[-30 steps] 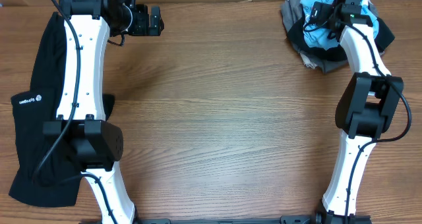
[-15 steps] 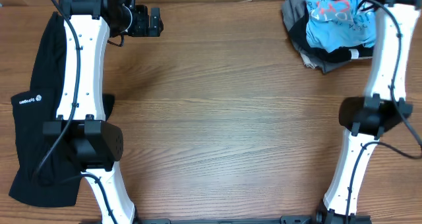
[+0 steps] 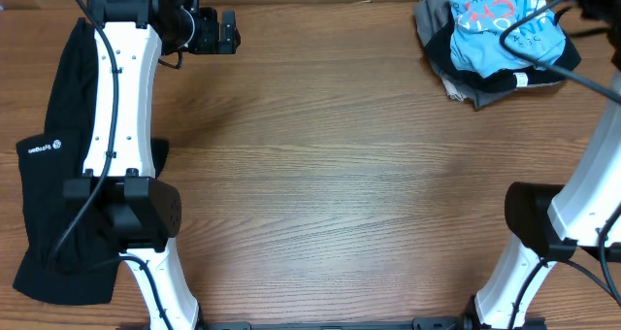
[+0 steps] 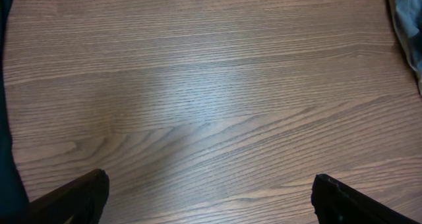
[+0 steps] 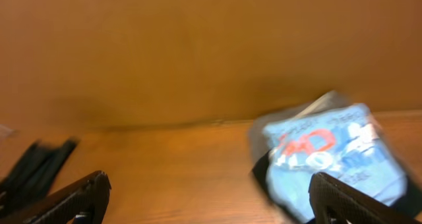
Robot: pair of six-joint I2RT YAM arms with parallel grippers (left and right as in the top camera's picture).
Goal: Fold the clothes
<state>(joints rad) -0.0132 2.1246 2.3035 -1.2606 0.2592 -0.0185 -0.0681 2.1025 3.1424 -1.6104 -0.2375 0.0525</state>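
The clothes lie in two places. A light blue T-shirt [image 3: 506, 31] with white and red lettering tops a crumpled pile of black and grey garments [image 3: 464, 78] at the table's far right corner. It shows blurred in the right wrist view [image 5: 330, 151]. A long black garment [image 3: 44, 155] with a small white logo lies flat along the left edge. My left gripper [image 3: 229, 31] is open and empty over bare wood at the far left [image 4: 208, 199]. My right gripper [image 5: 211, 199] is open and empty, raised and looking across at the pile.
The wooden table [image 3: 330, 175] runs between the two arms. A brown wall [image 5: 198, 46] stands behind the table. The grey pile's edge [image 4: 405, 26] shows at the top right of the left wrist view. The right arm's elbow [image 3: 539, 218] sits near the right edge.
My right arm has lifted off the pile and swung up and out to the right, uncovering the blue T-shirt. The left arm and the black garment have not moved.
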